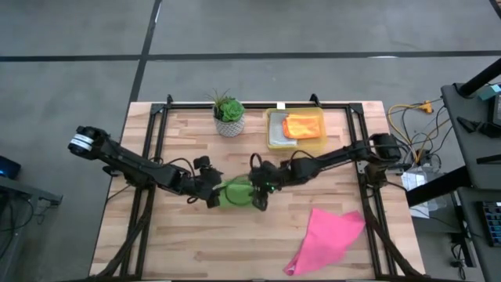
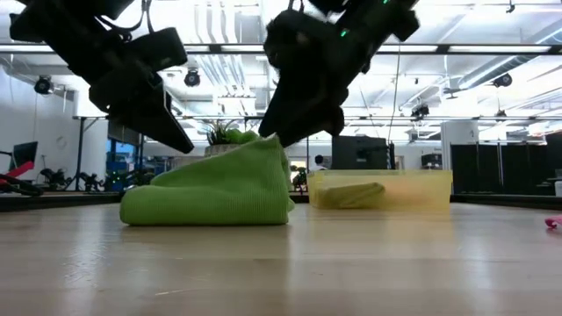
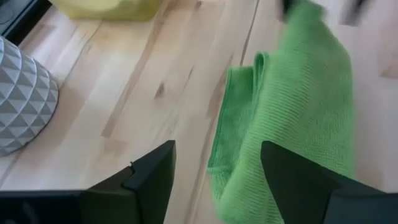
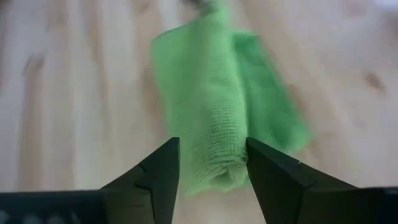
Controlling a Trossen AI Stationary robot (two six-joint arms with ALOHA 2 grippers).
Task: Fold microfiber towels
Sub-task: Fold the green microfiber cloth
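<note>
The bright green towel (image 1: 233, 192) lies bunched and folded at the table's middle, with one fold (image 2: 274, 147) raised into a peak at its right end. My left gripper (image 3: 217, 149) is open just left of the towel and above its low end (image 2: 167, 189); I see no touch. My right gripper (image 4: 212, 144) is open at the towel's right end, its fingers on either side of the raised fold. The hot pink towel (image 1: 325, 239) lies flat at the near right. The orange towel (image 1: 301, 125) lies in the yellow bin (image 1: 274, 133). My right gripper slants down from the table's right, one finger (image 4: 161, 168) on each side of the green towel's raised fold (image 4: 214, 130). The fold fills the gap between them; whether the fingers touch it, I cannot tell. The rest of the towel lies on the table.
A potted plant (image 1: 228, 116) in a patterned white pot stands at the far edge, left of the yellow bin. A black frame (image 1: 258, 104) runs along the table's left, far and right sides. Bare wood lies along the near left.
</note>
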